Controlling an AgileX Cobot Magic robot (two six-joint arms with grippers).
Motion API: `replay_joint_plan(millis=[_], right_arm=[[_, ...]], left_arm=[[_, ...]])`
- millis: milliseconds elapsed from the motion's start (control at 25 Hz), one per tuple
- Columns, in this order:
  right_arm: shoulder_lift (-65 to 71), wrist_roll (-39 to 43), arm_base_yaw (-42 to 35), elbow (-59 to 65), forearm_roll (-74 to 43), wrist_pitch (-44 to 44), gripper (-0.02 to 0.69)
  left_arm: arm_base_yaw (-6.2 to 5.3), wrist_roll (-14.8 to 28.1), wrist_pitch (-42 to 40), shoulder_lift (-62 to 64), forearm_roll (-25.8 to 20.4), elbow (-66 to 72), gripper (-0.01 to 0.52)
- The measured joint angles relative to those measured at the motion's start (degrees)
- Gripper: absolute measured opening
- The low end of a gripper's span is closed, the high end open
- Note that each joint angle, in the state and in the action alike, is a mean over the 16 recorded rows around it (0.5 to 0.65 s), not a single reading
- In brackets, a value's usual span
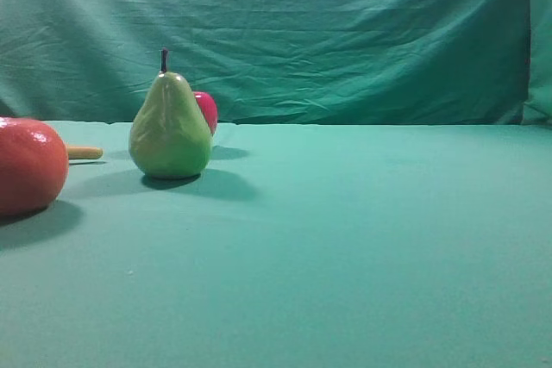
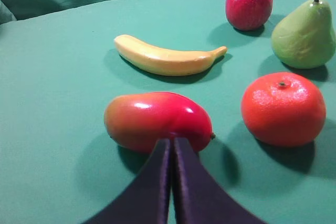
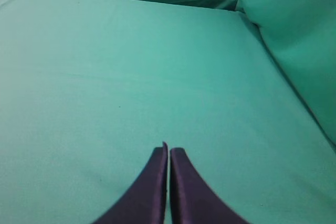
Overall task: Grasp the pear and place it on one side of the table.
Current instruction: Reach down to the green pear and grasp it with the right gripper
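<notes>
The yellow-green pear (image 1: 171,125) stands upright on the teal table (image 1: 345,239), left of the middle; it also shows at the far right of the left wrist view (image 2: 304,32). My left gripper (image 2: 171,141) is shut and empty, well short of the pear, with its tips in front of a red mango (image 2: 157,120). My right gripper (image 3: 168,150) is shut and empty over bare cloth. Neither gripper shows in the exterior high view.
A red apple (image 2: 249,4) sits just behind the pear (image 1: 207,109). A large orange-red round fruit (image 2: 283,108) lies near the pear, at the left edge of the exterior view (image 1: 30,165). A banana (image 2: 168,59) lies behind the mango. The backdrop curtain (image 1: 302,32) hangs behind.
</notes>
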Motion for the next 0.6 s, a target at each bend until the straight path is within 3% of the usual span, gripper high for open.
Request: replay_joint_plan(millis=[600], right_arm=[[0.0,0.0,0.0,0.0,-0.1,-0.1,0.000]], left_arm=[[0.00,0.0,0.0,0.0,0.0,0.0,0.000]])
